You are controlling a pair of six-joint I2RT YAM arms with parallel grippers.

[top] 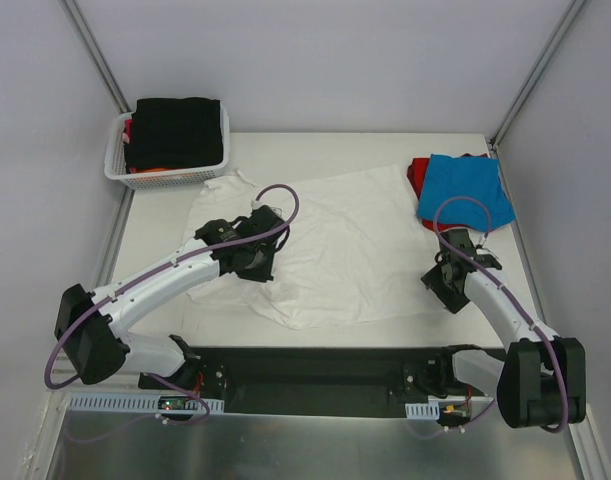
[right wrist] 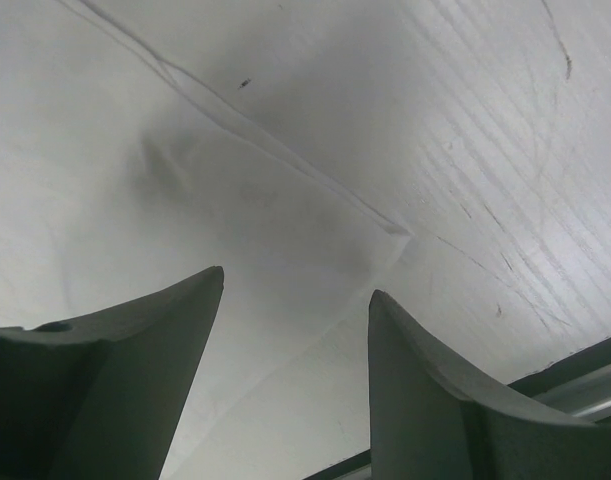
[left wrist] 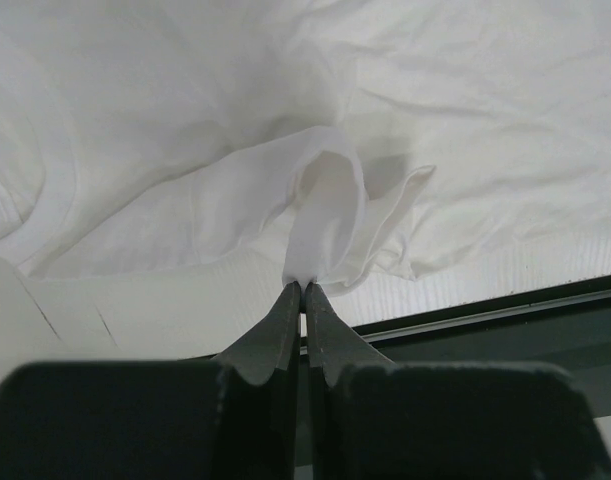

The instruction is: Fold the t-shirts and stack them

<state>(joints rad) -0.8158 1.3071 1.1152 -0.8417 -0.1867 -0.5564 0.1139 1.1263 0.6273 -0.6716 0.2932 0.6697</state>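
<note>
Left claw (left wrist: 302, 286) pinches white t-shirt (left wrist: 185, 120) fold.

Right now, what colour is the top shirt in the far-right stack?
The top shirt is bright blue; top external view shows it best.

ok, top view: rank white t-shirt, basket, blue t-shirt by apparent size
1. white t-shirt, spread out, by far the largest.
2. basket, slightly bigger than the blue.
3. blue t-shirt, folded; close to the basket, so 2 and 3 are nearly tied.
</note>
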